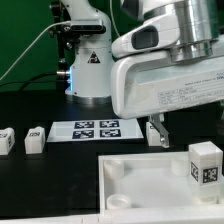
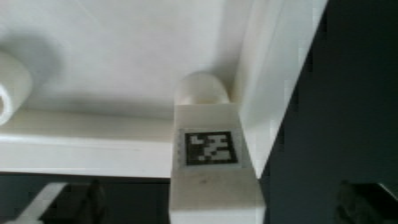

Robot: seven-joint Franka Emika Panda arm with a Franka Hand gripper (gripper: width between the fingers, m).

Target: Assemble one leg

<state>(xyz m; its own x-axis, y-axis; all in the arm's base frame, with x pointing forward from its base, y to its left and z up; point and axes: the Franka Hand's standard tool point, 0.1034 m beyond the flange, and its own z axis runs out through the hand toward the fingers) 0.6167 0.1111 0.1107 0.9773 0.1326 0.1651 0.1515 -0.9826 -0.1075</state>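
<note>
**Leg stands at panel corner, fingers released**

A white tagged leg (image 1: 205, 165) stands upright on the corner of the white panel (image 1: 140, 185), at the lower right of the exterior view. The arm's fingers (image 2: 39, 205) are spread wide and grip nothing. In the wrist view the leg sits between them and touches neither. The pictures do not show whether its foot is fully seated in the corner socket. Two spare legs (image 1: 35, 138) sit on the black counter (image 1: 30, 180) at the exterior view's left, near the marker board (image 1: 97, 129). The likely risk from here is that a leg only resting in place could topple or pop out if a finger brushes it. An off-centre grip could also twist it askew or drag the panel.
</note>
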